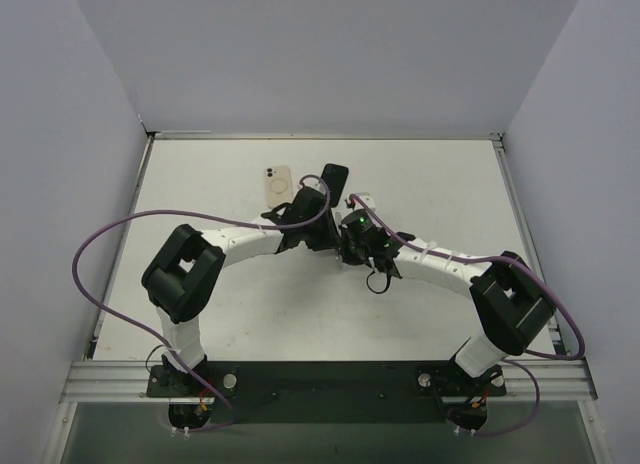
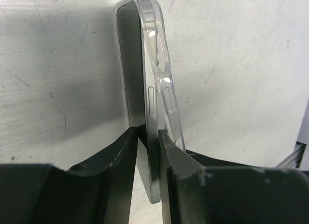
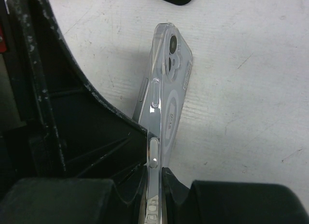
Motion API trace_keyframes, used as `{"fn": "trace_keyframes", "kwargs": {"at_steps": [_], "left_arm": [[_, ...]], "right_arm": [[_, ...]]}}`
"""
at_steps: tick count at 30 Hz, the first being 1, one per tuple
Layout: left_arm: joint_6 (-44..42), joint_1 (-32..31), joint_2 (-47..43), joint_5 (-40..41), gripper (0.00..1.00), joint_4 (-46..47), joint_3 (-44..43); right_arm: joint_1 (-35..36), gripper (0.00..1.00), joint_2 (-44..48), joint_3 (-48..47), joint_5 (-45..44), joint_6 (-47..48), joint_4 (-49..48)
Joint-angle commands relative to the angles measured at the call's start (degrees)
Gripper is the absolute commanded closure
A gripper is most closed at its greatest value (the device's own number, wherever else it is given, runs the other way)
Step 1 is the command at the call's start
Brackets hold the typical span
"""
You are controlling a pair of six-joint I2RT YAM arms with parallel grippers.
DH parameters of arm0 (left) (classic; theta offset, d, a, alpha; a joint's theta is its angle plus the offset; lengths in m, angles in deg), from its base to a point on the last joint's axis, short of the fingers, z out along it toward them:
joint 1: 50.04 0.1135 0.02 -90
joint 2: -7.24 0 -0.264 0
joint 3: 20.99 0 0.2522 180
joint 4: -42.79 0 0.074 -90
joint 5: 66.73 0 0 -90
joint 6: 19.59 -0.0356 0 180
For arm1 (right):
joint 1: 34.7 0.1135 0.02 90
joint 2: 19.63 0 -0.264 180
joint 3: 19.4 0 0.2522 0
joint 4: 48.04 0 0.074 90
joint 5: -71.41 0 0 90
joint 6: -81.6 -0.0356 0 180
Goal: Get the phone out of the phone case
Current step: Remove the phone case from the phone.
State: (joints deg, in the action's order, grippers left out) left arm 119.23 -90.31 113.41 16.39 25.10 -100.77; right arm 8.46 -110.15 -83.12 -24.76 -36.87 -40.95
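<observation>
My left jaws are closing around the phone (image 2: 150, 104): one black finger (image 2: 118, 178) is at the dark glass face, the other (image 2: 179, 172) on its back side. Between them it stands upright and edge-on. The phone's side is a smooth grey metal band with a long, thin button set in it.

The case (image 2: 162, 64) is clear, glossy plastic with moulded button bumps. It wraps the phone's top corner, and lower down its wall bows away from the metal band. I cannot tell whether my back-side finger will press the case or the bare back.

My right jaws are clamped on the same bundle from the other side, pinching the thin clear edge of the case (image 3: 169, 105). From there I see a round camera lens and a faint ring through the plastic back, so that end of the phone is in the case.

From above, the phone (image 1: 334, 180) stands tilted between my two wrists, over the far middle of the table (image 2: 241, 64). The table is matte white, scuffed and finely scratched. Just left of the phone a cream slab (image 1: 277, 187) with rounded corners and a ring on it lies flat.
</observation>
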Motion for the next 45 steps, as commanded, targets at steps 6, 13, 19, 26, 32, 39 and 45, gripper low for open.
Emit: {"fn": "trace_keyframes", "kwargs": {"at_steps": [6, 13, 19, 26, 32, 39, 45], "left_arm": [[-2.32, -1.48, 6.15, 15.66, 0.75, -13.92, -7.2], [-2.41, -1.48, 7.83, 13.82, 1.0, -13.31, -6.93], [-2.59, -1.48, 2.92, 11.36, 1.0, -10.4, -4.73], [-2.85, -0.95, -2.72, 8.81, 1.0, -10.76, -4.73], [-2.85, 0.37, -7.99, 6.88, 1.0, -10.49, -3.86], [-3.11, 2.74, -12.21, 3.1, 1.0, -10.14, -2.8], [-2.41, 4.85, -15.38, -3.22, 1.0, -5.93, 0.71]], "right_arm": [[1.23, 1.0, -0.36, 3.28, 8.72, -3.08, -0.35], [-1.22, 1.0, 0.96, 5.12, 9.25, -5.19, -0.88], [-6.67, 1.0, 4.38, 6.54, 8.73, -6.16, 2.1], [-10.19, 1.0, 7.29, 5.92, 3.89, -2.91, 8.52], [-13.09, 1.0, 10.0, 7.77, 4.59, -2.64, 8.35], [-14.94, 1.0, 13.44, 6.1, 5.74, -2.47, 9.57], [-20.64, 1.0, 14.5, 2.24, 8.54, -1.85, 9.49]]}}
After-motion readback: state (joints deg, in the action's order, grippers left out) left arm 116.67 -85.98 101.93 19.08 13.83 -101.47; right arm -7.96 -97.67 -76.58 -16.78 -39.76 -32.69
